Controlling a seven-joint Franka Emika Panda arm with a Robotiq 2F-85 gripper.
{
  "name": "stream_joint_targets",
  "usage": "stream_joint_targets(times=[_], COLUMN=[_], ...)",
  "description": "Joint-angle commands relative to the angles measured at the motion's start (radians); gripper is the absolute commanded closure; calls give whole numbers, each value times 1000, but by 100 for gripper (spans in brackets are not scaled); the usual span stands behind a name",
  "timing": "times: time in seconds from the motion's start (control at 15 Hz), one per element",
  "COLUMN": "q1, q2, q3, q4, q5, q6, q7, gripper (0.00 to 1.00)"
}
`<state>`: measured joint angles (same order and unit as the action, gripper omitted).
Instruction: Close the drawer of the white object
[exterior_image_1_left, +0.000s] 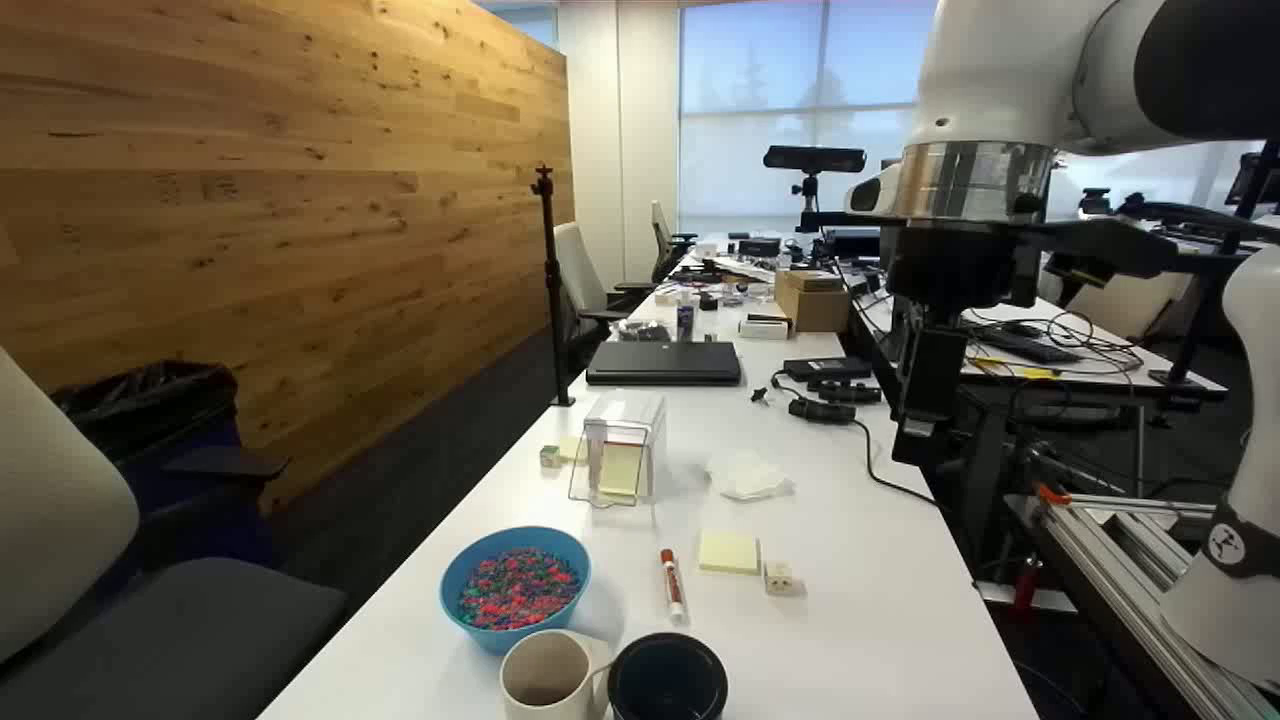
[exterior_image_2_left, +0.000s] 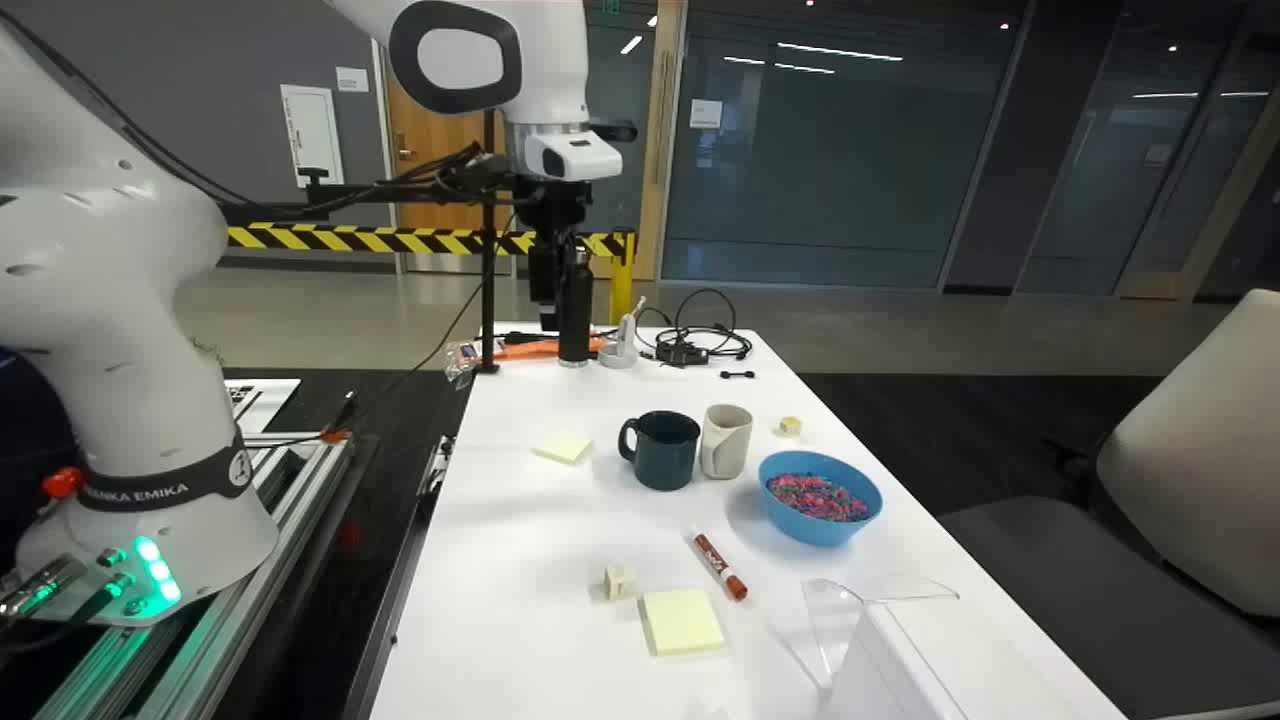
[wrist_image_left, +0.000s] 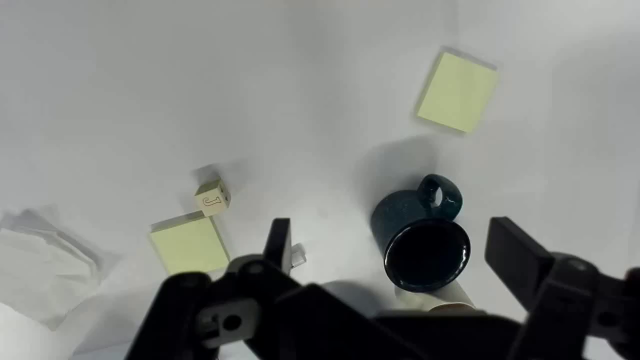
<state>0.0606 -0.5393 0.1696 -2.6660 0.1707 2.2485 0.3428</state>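
The white box (exterior_image_1_left: 628, 408) stands on the left side of the table in an exterior view, and is cut off at the bottom edge in an exterior view (exterior_image_2_left: 960, 645). Its see-through drawer (exterior_image_1_left: 608, 445) stands out from the box's front, with something pale yellow showing in or through it. The clear front also shows in an exterior view (exterior_image_2_left: 833, 625). My gripper (wrist_image_left: 395, 250) is open and empty, pointing down high above the table. It hangs well away from the box in both exterior views (exterior_image_1_left: 915, 440) (exterior_image_2_left: 545, 300). I cannot make out the drawer in the wrist view.
A blue bowl (exterior_image_1_left: 515, 590) of beads, a beige mug (exterior_image_1_left: 548, 675), a dark mug (exterior_image_1_left: 667, 680), a red marker (exterior_image_1_left: 671, 585), yellow pads (exterior_image_1_left: 728, 552), a small cube (exterior_image_1_left: 778, 578) and a crumpled tissue (exterior_image_1_left: 748, 475) lie around the box. A laptop (exterior_image_1_left: 664, 363) lies behind it.
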Motion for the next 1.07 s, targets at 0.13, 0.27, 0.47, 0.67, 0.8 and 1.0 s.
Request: stream_joint_targets(times=[0.13,0.27,0.47,0.67,0.8,1.0], q1=[4,4,4,4,10,21], q2=[0,0,0,0,7,37], q3=[-4,-4,-4,-4,-10,-25], q4=[1,1,1,1,7,25], q5=[-3,-3,-3,-3,-10,-29], q6=[-2,-2,-2,-2,-16,-22], q7=[2,2,2,2,-28,-117], gripper=[0,0,0,0,0,0])
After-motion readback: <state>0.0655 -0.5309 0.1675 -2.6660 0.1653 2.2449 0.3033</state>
